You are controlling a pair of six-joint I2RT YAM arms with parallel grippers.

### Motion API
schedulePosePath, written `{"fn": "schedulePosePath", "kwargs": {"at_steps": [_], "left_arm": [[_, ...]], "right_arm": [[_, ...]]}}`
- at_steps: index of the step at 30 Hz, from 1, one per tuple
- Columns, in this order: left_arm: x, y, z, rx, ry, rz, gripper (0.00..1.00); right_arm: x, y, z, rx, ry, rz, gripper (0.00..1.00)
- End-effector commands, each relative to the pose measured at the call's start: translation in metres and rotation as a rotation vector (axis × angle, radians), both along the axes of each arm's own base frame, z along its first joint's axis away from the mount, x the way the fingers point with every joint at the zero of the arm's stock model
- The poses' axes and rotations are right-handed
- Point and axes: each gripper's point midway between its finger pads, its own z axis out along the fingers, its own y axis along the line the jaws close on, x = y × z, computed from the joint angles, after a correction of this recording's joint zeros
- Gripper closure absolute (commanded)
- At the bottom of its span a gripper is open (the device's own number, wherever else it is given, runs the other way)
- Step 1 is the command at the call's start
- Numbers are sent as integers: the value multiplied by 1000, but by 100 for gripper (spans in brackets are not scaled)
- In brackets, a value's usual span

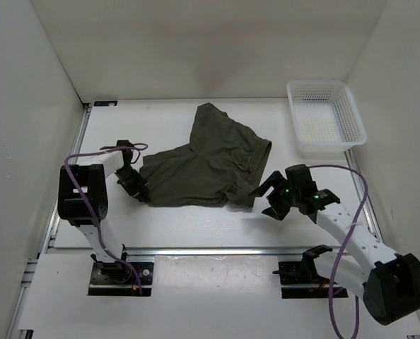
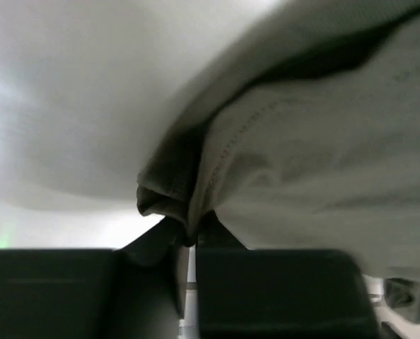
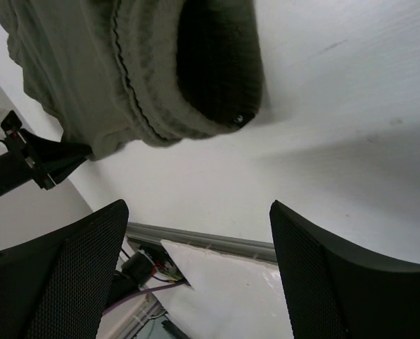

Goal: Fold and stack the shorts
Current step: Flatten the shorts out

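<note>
One corner of the shorts (image 1: 206, 162) pinched by left gripper (image 1: 135, 186) — right gripper (image 1: 268, 199) (just beside) gapes wide.

Cannot see shorts (image 2: 309, 162) sharply in left wrist view; cropped at top and right edges. Cannot make out left gripper (image 1: 143, 193) tips, centre left of top view, against fabric.

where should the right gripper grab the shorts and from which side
Take the gathered waistband at the near right corner of the shorts, coming in low from the near right. It bunches into a thick roll there, straight ahead of the open right gripper, and the left gripper is shut on the opposite corner, so the pair would likely lift evenly.
</note>
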Motion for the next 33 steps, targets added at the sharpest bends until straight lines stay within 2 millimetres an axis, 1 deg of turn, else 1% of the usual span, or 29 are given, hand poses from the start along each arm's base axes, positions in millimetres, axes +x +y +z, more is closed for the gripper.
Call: {"fn": "schedulePosePath", "kwargs": {"at_steps": [1, 2, 3, 5, 7, 9, 10, 11, 12, 13, 14, 15, 16, 17, 18, 19, 20, 21, 22, 23, 25, 26, 27, 28, 30, 31, 32, 33], "left_arm": [[32, 8, 4, 49, -88, -11, 90], [31, 8, 2, 49, -79, -11, 90], [36, 6, 7, 40, -100, -11, 90], [41, 6, 15, 40, -128, -10, 90], [46, 6, 25, 40, -164, -10, 90], [45, 7, 27, 49, -165, -9, 90], [48, 7, 30, 49, -174, -9, 90], [49, 9, 31, 58, -174, -8, 90], [49, 9, 31, 58, -174, -8, 90], [53, 9, 35, 58, -187, -7, 90], [51, 9, 35, 58, -179, -8, 90], [54, 9, 39, 58, -185, -8, 90], [60, 11, 45, 68, -202, -15, 90], [62, 18, 48, 85, -203, 2, 90], [62, 22, 55, 86, -204, 14, 90], [64, 32, 58, 90, -207, 31, 90], [71, 39, 70, 104, -251, 38, 90], [71, 43, 73, 105, -248, 52, 90], [71, 48, 80, 109, -260, 54, 90], [77, 52, 89, 115, -293, 51, 90], [79, 54, 94, 127, -300, 53, 90], [75, 54, 93, 128, -287, 44, 90], [78, 54, 96, 128, -298, 44, 90], [78, 56, 96, 139, -297, 46, 90], [78, 60, 96, 142, -297, 46, 90], [75, 59, 93, 141, -286, 45, 90], [75, 59, 93, 141, -286, 45, 90], [72, 59, 90, 140, -276, 44, 90]], "right_arm": [[15, 16, 2, 83, -16, -16, 15], [22, 20, 5, 105, -27, -33, 15], [22, 26, 1, 119, -5, -22, 15], [28, 33, 3, 147, -4, -37, 15], [29, 37, -2, 147, 10, -36, 15], [34, 37, -9, 119, 22, -58, 16], [32, 39, -14, 104, 33, -54, 19], [32, 42, -15, 100, 40, -45, 20], [36, 44, -22, 76, 40, -48, 20], [36, 43, -28, 37, 45, -48, 24], [36, 42, -37, -9, 62, -44, 24], [34, 45, -38, -56, 54, -12, 24], [35, 42, -42, -102, 58, -14, 24], [35, 38, -50, -152, 74, -16, 27], [36, 27, -58, -220, 89, -46, 30], [37, 24, -60, -245, 91, -44, 35], [35, 20, -64, -266, 105, -48, 47], [31, 18, -68, -280, 125, -46, 55], [29, 16, -71, -289, 130, -37, 59], [29, 16, -71, -289, 130, -37, 70], [22, 15, -75, -301, 145, -26, 81], [21, 14, -73, -301, 145, -26, 88], [18, 12, -77, -307, 154, -26, 95], [17, 12, -75, -315, 144, -23, 100], [13, 7, -74, -333, 150, -29, 100], [13, 4, -69, -336, 138, -35, 100], [6, -5, -71, -368, 155, -41, 100], [4, -6, -69, -368, 155, -41, 100]]}}
